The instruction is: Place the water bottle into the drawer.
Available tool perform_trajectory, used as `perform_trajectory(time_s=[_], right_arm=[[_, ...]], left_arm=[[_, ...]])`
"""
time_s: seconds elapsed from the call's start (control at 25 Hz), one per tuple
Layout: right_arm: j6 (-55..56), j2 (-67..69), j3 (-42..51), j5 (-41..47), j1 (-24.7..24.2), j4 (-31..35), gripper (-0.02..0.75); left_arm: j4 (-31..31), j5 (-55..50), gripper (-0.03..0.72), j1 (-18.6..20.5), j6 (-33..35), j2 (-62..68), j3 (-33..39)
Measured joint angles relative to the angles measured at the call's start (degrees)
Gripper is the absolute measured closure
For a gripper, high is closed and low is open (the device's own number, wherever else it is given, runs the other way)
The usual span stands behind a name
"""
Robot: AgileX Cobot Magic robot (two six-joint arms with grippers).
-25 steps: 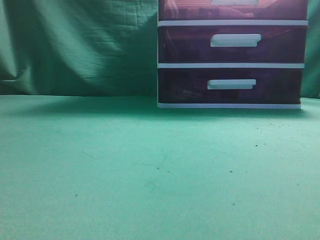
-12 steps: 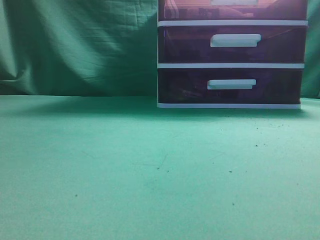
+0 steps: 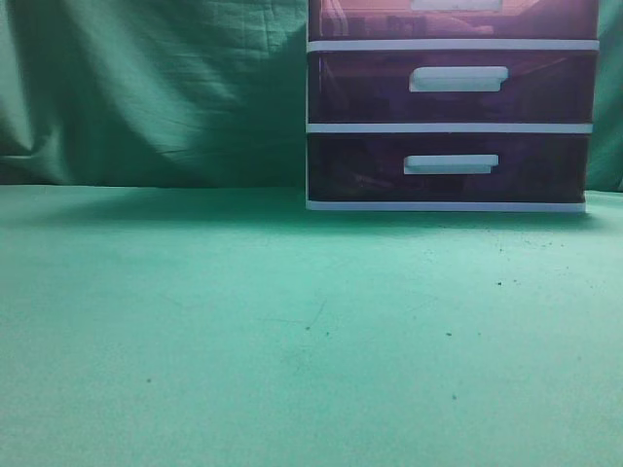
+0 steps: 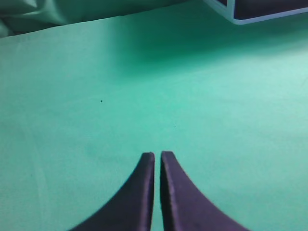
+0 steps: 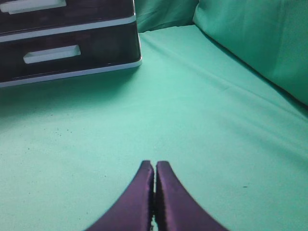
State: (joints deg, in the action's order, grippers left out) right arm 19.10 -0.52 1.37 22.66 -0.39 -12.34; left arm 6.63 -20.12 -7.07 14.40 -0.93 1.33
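Note:
The white-framed drawer unit stands at the back right of the green table. Its uppermost reddish-purple drawer shows only as a strip at the top edge of the exterior view and looks closed. No water bottle shows in any view. My left gripper is shut and empty, low over bare green cloth, with a corner of the unit far ahead to its right. My right gripper is shut and empty over the cloth, with the unit's lower drawers ahead to its left. Neither gripper shows in the exterior view.
Two darker purple drawers with white handles sit below the top one. A green cloth backdrop hangs behind the table, and it rises as a wall on the right in the right wrist view.

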Motion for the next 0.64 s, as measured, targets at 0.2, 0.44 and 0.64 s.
perform_trajectory(time_s=[0.2,0.44,0.64], right_arm=[[-0.1,0.0,0.0,0.0,0.0,0.0,0.738],[-0.1,0.0,0.0,0.0,0.0,0.0,0.738],[-0.1,0.0,0.0,0.0,0.0,0.0,0.738]], left_arm=[[-0.1,-0.1,0.688,0.0,0.0,0.0,0.0],[-0.2,-0.2,0.688,0.1,0.0,0.0,0.0],[-0.2,-0.2,0.688,0.1,0.0,0.0,0.0]])
